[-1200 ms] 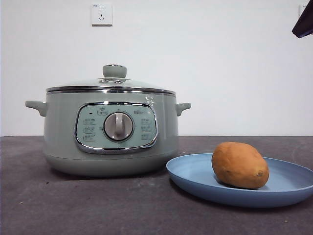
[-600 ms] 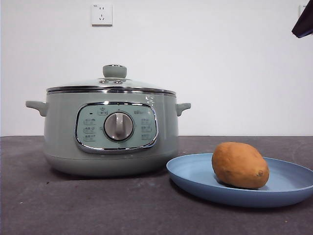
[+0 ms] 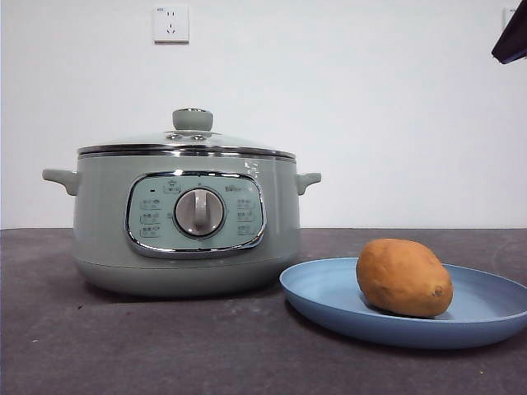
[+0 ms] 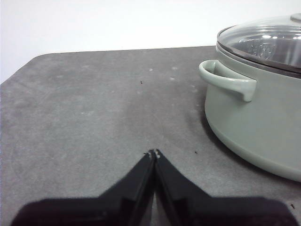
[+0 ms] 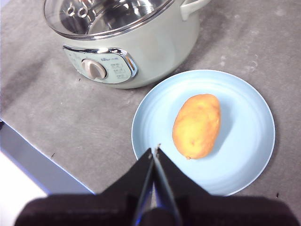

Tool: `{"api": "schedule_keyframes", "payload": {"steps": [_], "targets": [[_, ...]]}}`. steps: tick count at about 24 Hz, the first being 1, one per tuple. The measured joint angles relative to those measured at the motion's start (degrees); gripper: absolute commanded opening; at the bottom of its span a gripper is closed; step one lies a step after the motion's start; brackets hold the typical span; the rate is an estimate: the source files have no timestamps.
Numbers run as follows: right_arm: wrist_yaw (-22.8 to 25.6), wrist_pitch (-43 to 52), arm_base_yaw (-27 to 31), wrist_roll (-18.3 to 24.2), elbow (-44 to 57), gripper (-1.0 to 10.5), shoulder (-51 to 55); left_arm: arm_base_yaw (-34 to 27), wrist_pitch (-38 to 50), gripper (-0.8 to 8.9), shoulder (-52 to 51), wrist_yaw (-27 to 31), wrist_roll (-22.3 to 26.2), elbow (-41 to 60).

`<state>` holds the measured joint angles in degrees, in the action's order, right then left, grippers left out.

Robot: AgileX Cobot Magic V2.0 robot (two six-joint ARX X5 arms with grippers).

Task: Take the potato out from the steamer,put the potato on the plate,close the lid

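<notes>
The orange-brown potato (image 3: pixel 403 277) (image 5: pixel 197 125) lies on the light-blue plate (image 3: pixel 329 296) (image 5: pixel 249 155), to the right of the sage-green steamer (image 3: pixel 185 222) (image 5: pixel 155 52) (image 4: pixel 254 127). The glass lid (image 3: pixel 189 141) (image 4: pixel 263 44) (image 5: pixel 103 16) with its green knob sits flat on the steamer's rim. My right gripper (image 5: pixel 154 151) hangs high above the plate's near edge, jaws shut and empty. My left gripper (image 4: pixel 154 154) is shut and empty, low over the table beside the steamer's handle (image 4: pixel 228 84). Only a black tip (image 3: pixel 512 37) of an arm shows at the front view's top right corner.
The dark grey table mat (image 3: pixel 123 346) spreads under everything; its edge (image 5: pixel 33 162) shows in the right wrist view. A white wall with a socket (image 3: pixel 170 24) stands behind.
</notes>
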<state>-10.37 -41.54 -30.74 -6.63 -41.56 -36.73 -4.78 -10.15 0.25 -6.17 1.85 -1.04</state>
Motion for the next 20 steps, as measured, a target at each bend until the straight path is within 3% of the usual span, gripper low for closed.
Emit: {"api": "schedule_keyframes", "payload": {"steps": [6,10,15,20], "targets": [[1.73,-0.04,0.92,1.2,0.0,0.0,1.44,0.0,-0.02,-0.04,0.0,0.0,0.0,0.0],[2.86,5.2,10.95,2.71,1.33,0.0,10.62,0.0,-0.02,-0.03,0.0,0.0,0.02,0.0],[2.91,22.16,23.69,1.9,17.92,0.0,25.2,0.0,0.0,-0.04,0.0,0.02,0.02,0.0],[3.37,30.05,27.08,-1.36,30.69,0.0,32.11,0.0,-0.02,-0.03,0.0,0.02,0.0,0.0]]}}
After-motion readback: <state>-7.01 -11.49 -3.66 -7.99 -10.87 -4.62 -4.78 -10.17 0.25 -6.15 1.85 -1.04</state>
